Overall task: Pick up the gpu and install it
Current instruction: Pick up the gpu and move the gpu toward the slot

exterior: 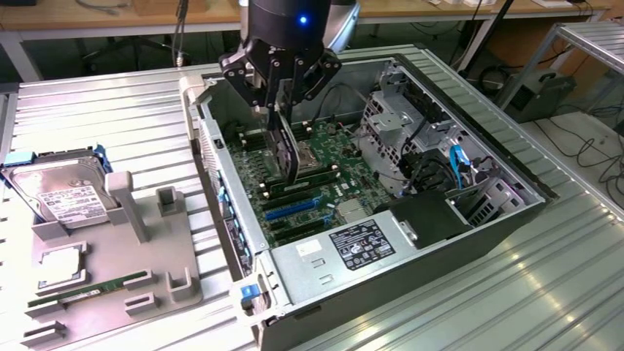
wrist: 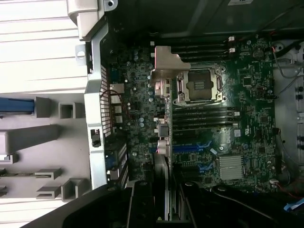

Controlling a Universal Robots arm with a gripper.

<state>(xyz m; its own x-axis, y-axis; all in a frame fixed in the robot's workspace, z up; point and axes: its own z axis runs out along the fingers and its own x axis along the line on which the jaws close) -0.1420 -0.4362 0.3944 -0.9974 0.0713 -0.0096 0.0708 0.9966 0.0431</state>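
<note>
1. Gripper [exterior: 280, 99]: my jaws half closed, clamping gpu [exterior: 286, 150] by its top edge.
2. Gpu hangs upright, edge down, inside open computer case [exterior: 429, 292].
3. It sits over motherboard [wrist: 247, 95], beside CPU socket [wrist: 202, 85].

Gpu [exterior: 286, 150]: thin, flat, dark card. Standing on edge, long side running level, hanging over the motherboard [exterior: 337, 150] inside the open computer case [exterior: 210, 146], toward the exterior view's left. Showing its silver bracket [wrist: 164, 71] at one end. Not sitting in any slot; contact at the lower edge unclear.
</note>
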